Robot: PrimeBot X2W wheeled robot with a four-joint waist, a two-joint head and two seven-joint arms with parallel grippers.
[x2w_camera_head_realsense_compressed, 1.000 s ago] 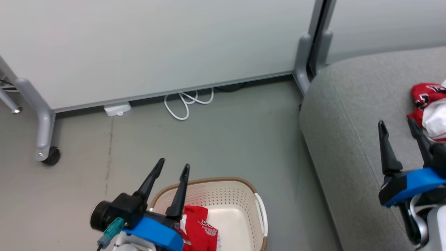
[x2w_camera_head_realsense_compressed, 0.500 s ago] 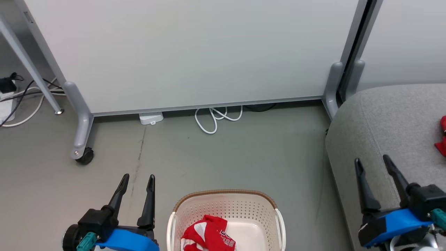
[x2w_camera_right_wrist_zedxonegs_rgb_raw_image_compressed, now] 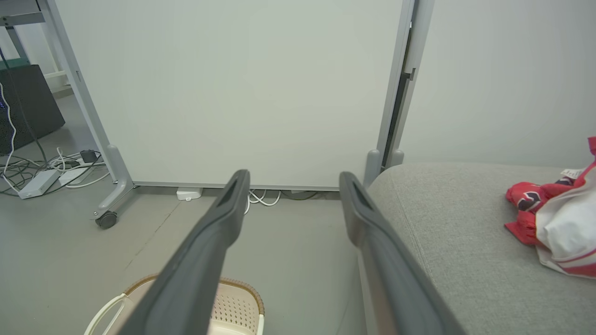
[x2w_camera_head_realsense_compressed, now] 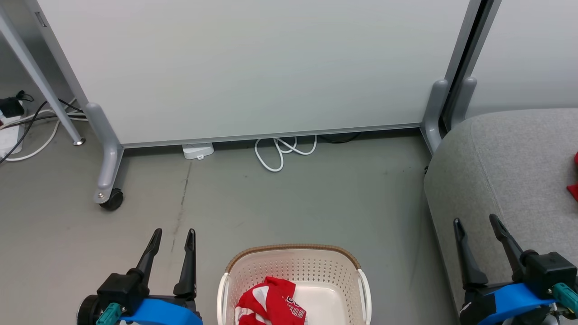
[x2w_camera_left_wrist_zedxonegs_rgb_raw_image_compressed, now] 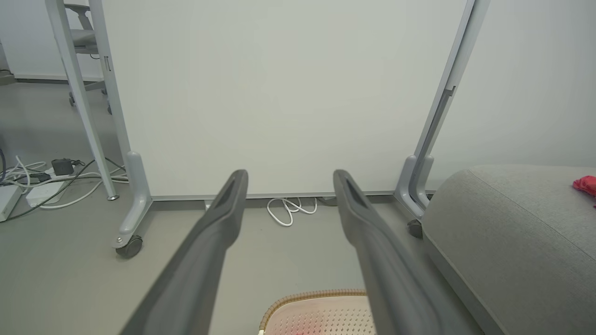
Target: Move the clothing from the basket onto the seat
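The cream basket [x2w_camera_head_realsense_compressed: 293,266] with a brown rim stands on the floor at the bottom middle of the head view, and a red and white piece of clothing [x2w_camera_head_realsense_compressed: 270,307] lies inside it. More red and white clothing [x2w_camera_right_wrist_zedxonegs_rgb_raw_image_compressed: 556,218] rests on the grey seat [x2w_camera_head_realsense_compressed: 510,167] at the right. My left gripper [x2w_camera_head_realsense_compressed: 174,234] hangs open and empty left of the basket. Over the seat's left edge my right gripper [x2w_camera_head_realsense_compressed: 475,222] stands open, also empty. The basket's rim [x2w_camera_left_wrist_zedxonegs_rgb_raw_image_compressed: 307,300] shows low in the left wrist view, and the basket [x2w_camera_right_wrist_zedxonegs_rgb_raw_image_compressed: 233,302] shows low in the right wrist view.
A white wheeled partition [x2w_camera_head_realsense_compressed: 253,67] stands behind the basket, its caster [x2w_camera_head_realsense_compressed: 110,198] at the left. A coiled white cable [x2w_camera_head_realsense_compressed: 282,151] and a small white box [x2w_camera_head_realsense_compressed: 198,150] lie at its foot. More cables [x2w_camera_head_realsense_compressed: 22,131] lie at the far left.
The head camera has swung left and a little up, so the seat and its clothing slid right. Both grippers have come lower in that view and the left one now stands left of the basket.
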